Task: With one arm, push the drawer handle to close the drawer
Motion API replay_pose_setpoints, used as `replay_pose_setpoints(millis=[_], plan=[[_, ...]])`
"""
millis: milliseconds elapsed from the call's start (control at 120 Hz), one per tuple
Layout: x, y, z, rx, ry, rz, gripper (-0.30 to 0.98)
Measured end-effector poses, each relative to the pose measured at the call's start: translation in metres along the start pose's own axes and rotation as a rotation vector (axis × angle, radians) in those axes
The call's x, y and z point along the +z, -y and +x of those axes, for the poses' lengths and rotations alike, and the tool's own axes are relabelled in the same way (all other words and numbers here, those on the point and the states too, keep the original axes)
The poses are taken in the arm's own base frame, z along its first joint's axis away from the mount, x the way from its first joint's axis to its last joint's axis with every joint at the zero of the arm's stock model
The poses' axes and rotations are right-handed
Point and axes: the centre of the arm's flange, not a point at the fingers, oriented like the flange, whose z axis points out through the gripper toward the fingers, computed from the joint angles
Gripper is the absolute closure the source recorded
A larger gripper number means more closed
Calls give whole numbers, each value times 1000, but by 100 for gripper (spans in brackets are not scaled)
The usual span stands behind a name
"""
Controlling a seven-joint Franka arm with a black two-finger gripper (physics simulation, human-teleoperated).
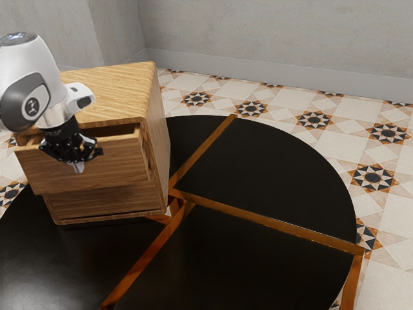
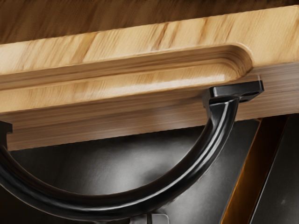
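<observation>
Tiled floor (image 1: 290, 103): patterned stars running back to a grey concrete wall (image 1: 277, 39), well apart from the work.
Round black table (image 1: 277, 174): bears the wooden cabinet (image 1: 103, 93), with plenty of bare top toward the exterior view's right.
Upper drawer (image 1: 103, 171): out partway, its front standing proud of the cabinet, above the lower panel (image 1: 106, 203).
Curved black handle (image 2: 107, 206): bolted to that drawer's front, bowing outward.
Black gripper (image 1: 77, 168): fingers closed together, nothing between them, tips at the handle's outer curve; whether they touch it, I can't tell.
Step in hand: lining up for the push, I'd judge; closing is still to do.
Next move: press straight toward the cabinet, level, near the handle's middle.
Drawer edges: hand close above them; drifting upward or sideways could slip off the bar or skew the drawer.
</observation>
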Motion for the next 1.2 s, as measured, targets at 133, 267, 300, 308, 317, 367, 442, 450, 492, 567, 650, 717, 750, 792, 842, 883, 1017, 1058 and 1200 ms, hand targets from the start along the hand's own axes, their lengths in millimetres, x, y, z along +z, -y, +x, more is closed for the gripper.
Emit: replay_pose_setpoints(millis=[133, 267, 300, 308, 317, 367, 442, 450, 492, 567, 650, 717, 750, 792, 842, 883, 1017, 1058, 1200], plan=[[0, 3, 10, -9, -4, -6, 79], [0, 2, 20, -7, -4, -12, 79], [1, 2, 21, -5, -4, -11, 79], [1, 2, 22, -5, -4, -12, 78], [0, 2, 23, -5, -4, -12, 78], [1, 3, 25, -5, -5, -12, 79], [0, 3, 30, -4, -8, -12, 78], [1, 3, 30, -4, -8, -12, 78], [1, 4, 33, -4, -7, -13, 78], [3, 5, 37, -4, -5, -13, 78], [3, 5, 42, -2, -5, -13, 79], [3, 6, 46, -1, -7, -13, 79], [2, 7, 48, -4, -9, -13, 78], [3, 9, 51, -5, -8, -12, 79], [4, 9, 54, -3, -7, -12, 79], [4, 9, 56, -2, -8, -13, 79], [6, 8, 59, 3, -8, -16, 79], [6, 9, 57, 2, -10, -16, 79], [0, 5, 30, -7, -29, -7, 77]])
